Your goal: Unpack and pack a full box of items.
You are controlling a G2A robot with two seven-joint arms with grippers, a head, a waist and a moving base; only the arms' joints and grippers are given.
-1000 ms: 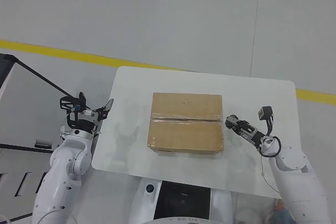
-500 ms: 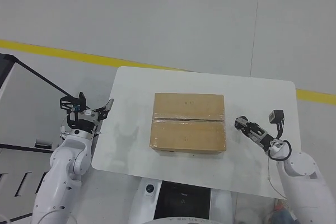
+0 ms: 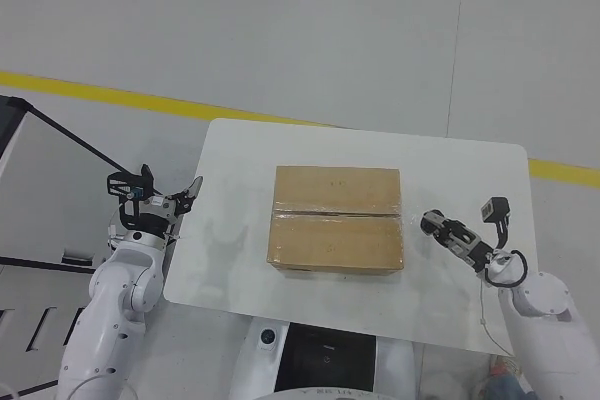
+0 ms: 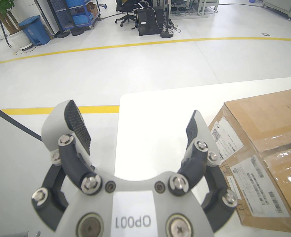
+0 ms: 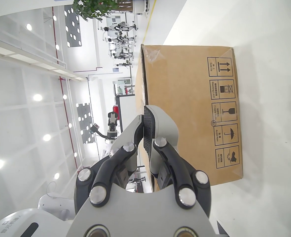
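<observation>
A closed brown cardboard box with clear tape along its top seam sits in the middle of the white table. My left gripper hangs open over the table's left edge, well apart from the box; its pads hold nothing. My right gripper is shut with nothing in it, just off the box's right end, near its top edge. In the right wrist view the shut gripper is in front of the box side with its handling marks.
The white table has rounded corners and bare surface around the box. A yellow floor line runs behind the table. A dark-edged white surface lies left of the table.
My right gripper has drawn back to the right, away from the box's end. The box shifted slightly right at first. The left arm has stayed still.
</observation>
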